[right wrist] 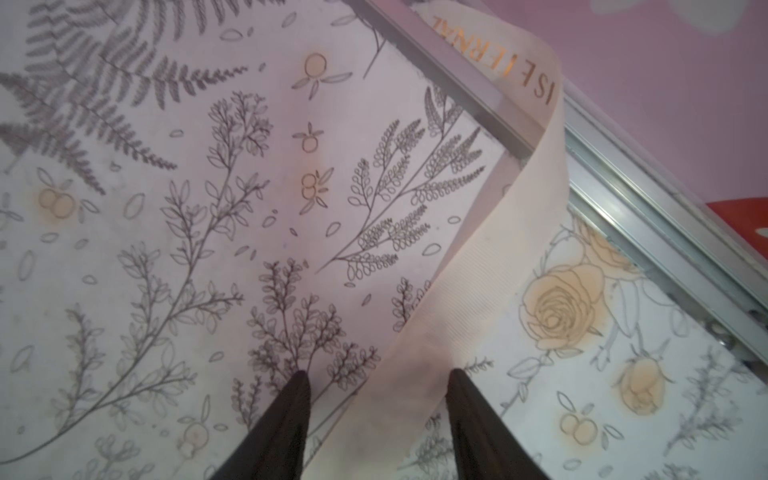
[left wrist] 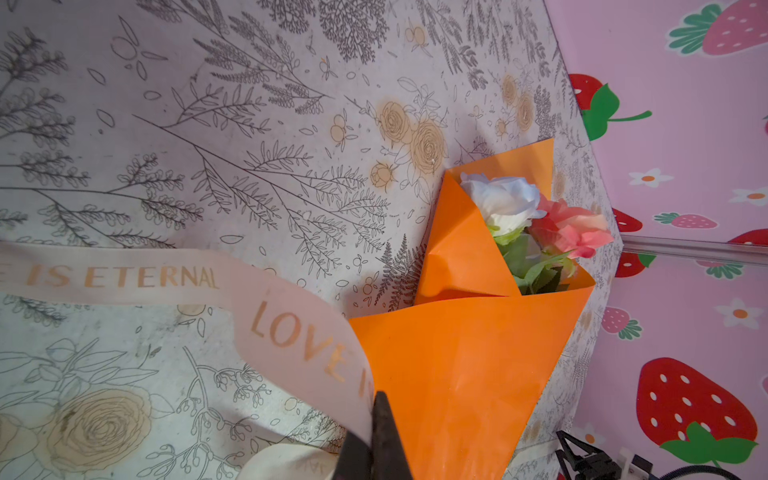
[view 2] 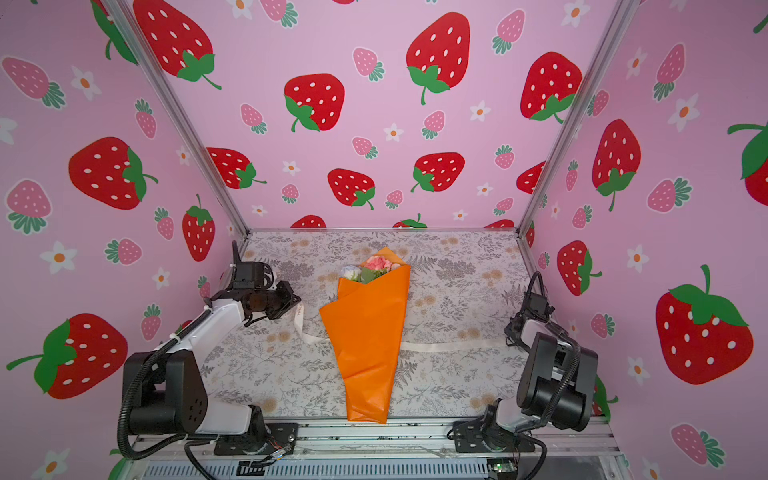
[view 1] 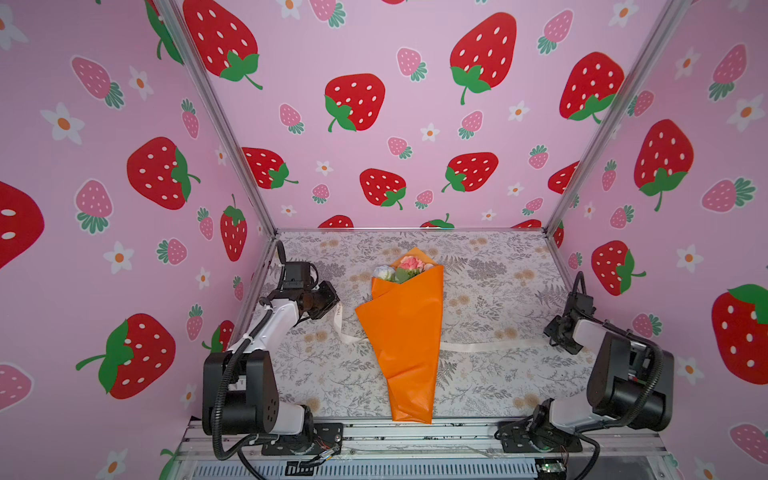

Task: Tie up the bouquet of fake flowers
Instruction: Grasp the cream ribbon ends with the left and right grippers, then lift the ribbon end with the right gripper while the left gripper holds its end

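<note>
Clearly left hand (left wrist: 374, 419) pinches the ribbon (left wrist: 291, 332) while right hand (right wrist: 380, 374) straddles it, unclenched.

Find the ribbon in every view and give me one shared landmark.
Top view: ribbon lies across the table, under the wrap, one end up at the left hand.
Top view: ribbon the same.
Left wrist: lettered band next to the wrap.
Right wrist: band running through the open right hand.
Landmark: floral table, in all four.
</note>
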Available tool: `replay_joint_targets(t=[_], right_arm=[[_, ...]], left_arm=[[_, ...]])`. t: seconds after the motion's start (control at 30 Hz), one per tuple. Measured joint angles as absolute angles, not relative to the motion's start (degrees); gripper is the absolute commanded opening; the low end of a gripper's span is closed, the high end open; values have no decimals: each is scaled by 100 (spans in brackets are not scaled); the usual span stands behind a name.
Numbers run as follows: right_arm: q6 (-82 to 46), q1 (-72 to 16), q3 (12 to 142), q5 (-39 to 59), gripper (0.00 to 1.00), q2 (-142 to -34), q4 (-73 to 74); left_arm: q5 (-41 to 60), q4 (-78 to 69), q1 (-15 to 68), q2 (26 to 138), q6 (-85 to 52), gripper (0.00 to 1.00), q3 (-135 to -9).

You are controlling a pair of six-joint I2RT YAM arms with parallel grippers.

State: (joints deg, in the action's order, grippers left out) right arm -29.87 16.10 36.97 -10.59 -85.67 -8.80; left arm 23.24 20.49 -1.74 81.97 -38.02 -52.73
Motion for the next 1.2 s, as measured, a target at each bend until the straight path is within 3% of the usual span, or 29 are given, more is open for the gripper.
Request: replay_joint_targets(t=[0.3, 0.63, 1.2], right_arm=[[-2969, 1518, 3747, -998, 0, -8718, -613], [-2842, 1498, 3787, -829, 0, -8534, -891], [-2816, 1017, 5177, 154, 0, -6438, -1907]], left_arm=[[2364, 2047, -161, 8195, -3839, 0, -5273], [2386, 2078, -161, 8195, -3837, 0, -5210], [2512, 2062, -82, 7583, -3876, 0, -5085]])
